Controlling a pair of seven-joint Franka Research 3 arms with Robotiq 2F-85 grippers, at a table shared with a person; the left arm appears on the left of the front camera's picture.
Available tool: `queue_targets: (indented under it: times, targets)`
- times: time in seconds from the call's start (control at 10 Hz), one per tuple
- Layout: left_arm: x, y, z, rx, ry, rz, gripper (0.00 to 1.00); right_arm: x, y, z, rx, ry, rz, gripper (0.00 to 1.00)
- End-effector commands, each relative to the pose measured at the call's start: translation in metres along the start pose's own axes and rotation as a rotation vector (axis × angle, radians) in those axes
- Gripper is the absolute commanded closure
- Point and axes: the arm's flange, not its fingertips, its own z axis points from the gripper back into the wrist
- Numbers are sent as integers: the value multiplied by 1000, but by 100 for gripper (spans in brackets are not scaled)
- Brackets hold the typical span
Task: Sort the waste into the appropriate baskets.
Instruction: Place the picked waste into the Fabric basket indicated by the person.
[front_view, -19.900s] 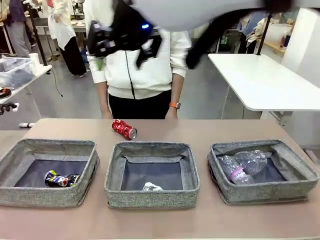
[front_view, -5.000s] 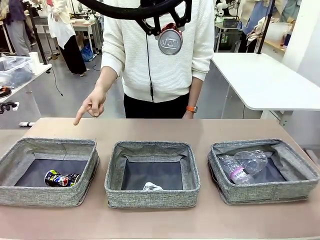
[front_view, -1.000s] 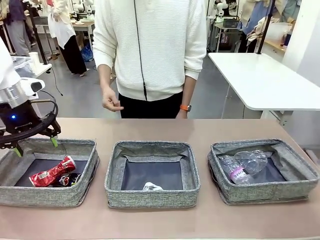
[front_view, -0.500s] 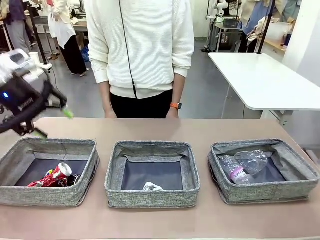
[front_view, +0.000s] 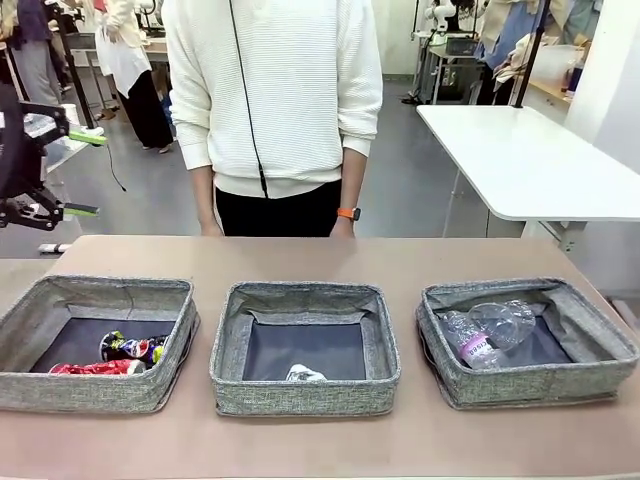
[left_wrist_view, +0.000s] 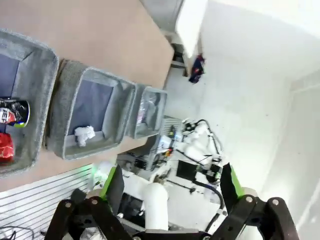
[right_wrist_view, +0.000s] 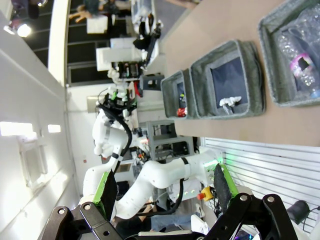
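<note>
The red drink can (front_view: 85, 368) lies flat in the left basket (front_view: 100, 395), touching the dark multicoloured can (front_view: 135, 348). A whitish paper wad (front_view: 303, 374) sits in the middle basket (front_view: 300, 398). Two clear bottles (front_view: 490, 328), one with a purple label, lie in the right basket (front_view: 530, 385). My left gripper (front_view: 88, 172) hangs open and empty, high above the table's far left corner. In the left wrist view its fingers (left_wrist_view: 112, 182) spread wide, with the baskets (left_wrist_view: 57, 110) far below. My right gripper (right_wrist_view: 165, 190) is open and empty, high up to the right of the baskets (right_wrist_view: 230, 82).
A person in a white top (front_view: 275, 90) stands at the far edge of the table, arms down, hands near the edge. A white table (front_view: 520, 160) stands at the back right. Bare tabletop (front_view: 320, 255) lies between the baskets and the person.
The left gripper has risen up and away to the left from over the left basket. The red can has dropped and settled flat beside the dark can. The person shifted slightly left.
</note>
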Motion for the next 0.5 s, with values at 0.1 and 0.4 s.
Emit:
queue_targets:
  times: [0.1,0.4]
  targets:
    - [-2,14,34,-31,-4,-14,0,2,3,-1,22,0,25,0]
    - [-26,7,103,53,-186,-53,0,2,3,-1,22,0,25,0]
